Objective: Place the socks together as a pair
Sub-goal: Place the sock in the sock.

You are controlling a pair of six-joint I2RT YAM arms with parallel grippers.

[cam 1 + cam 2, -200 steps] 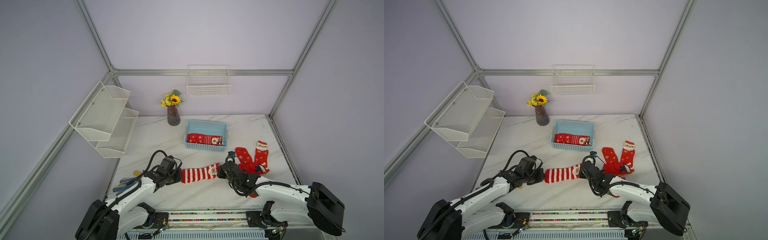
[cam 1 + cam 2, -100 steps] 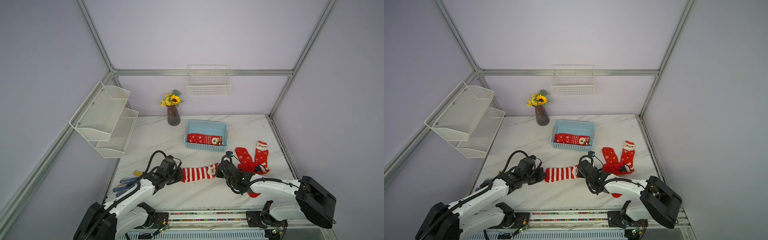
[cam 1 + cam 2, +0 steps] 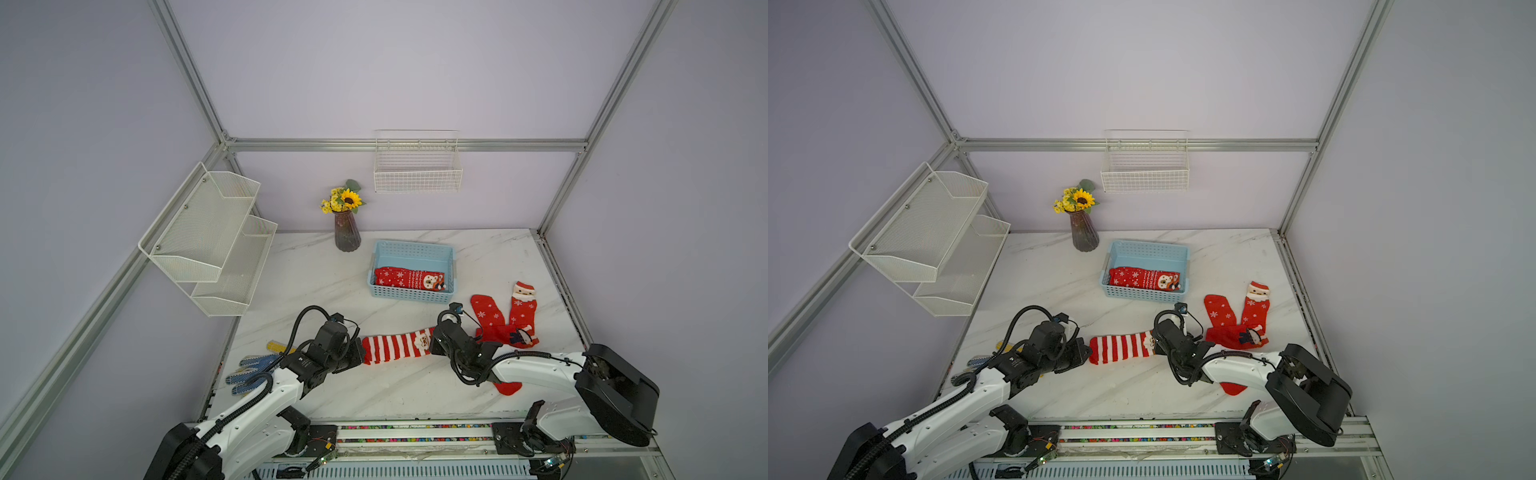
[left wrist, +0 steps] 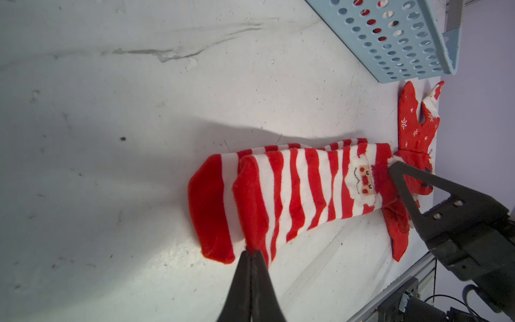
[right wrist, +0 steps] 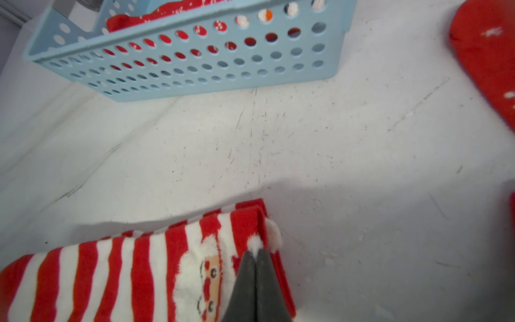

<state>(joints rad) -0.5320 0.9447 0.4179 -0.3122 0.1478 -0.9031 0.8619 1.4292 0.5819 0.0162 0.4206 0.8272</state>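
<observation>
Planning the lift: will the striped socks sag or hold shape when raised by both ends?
Likely floppy: the striped socks are fuzzy knit, held out between the left claw and right claw. Their toes sit offset, so the layers may slide apart.

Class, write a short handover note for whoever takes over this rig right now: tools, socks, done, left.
Left tool: shut on the toe end of the striped socks.
Right tool: shut on their Santa cuff end.
Done: two striped socks stacked as a pair, stretched between the tools; snowflake socks in the blue basket.
Left: likely place the striped pair; loose red socks beside the right arm are unpaired.
</observation>
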